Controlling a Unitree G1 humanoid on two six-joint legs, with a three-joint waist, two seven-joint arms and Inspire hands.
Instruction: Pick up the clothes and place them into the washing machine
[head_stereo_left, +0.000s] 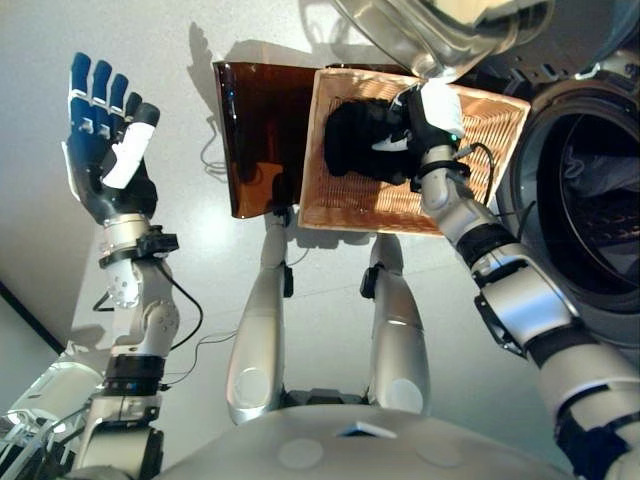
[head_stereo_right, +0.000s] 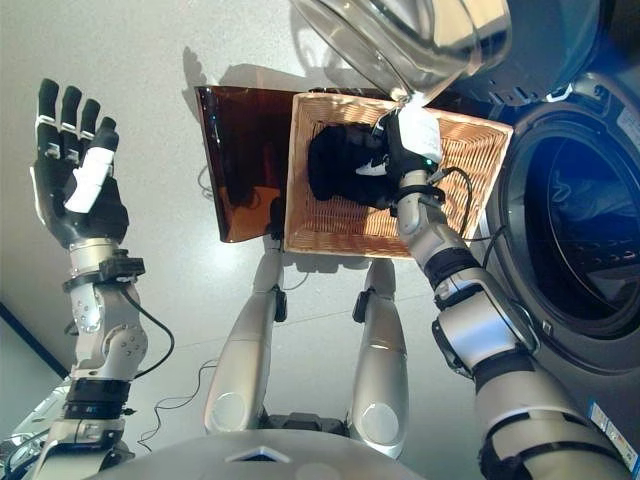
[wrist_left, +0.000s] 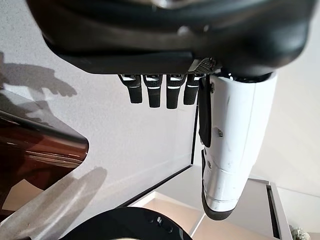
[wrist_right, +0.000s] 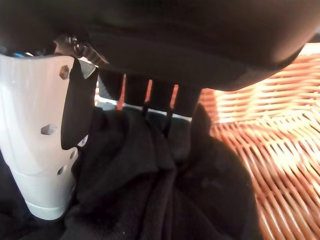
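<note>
Black clothes (head_stereo_left: 352, 140) lie bunched in the shallow wicker basket (head_stereo_left: 490, 125), which rests on the dark brown box (head_stereo_left: 262, 130) beside the washing machine. My right hand (head_stereo_left: 428, 118) reaches down into the basket. Its fingers (wrist_right: 150, 95) dig into the black cloth (wrist_right: 165, 195) and the white-covered thumb presses beside it, pinching a fold. My left hand (head_stereo_left: 105, 150) is raised at the far left, away from the basket, open and empty, with its fingers (wrist_left: 160, 92) straight.
The washing machine's round opening (head_stereo_left: 590, 210) is at the right, right next to the basket. Its glass door (head_stereo_left: 440, 30) hangs open above the basket's far edge. Pale floor lies to the left of the box.
</note>
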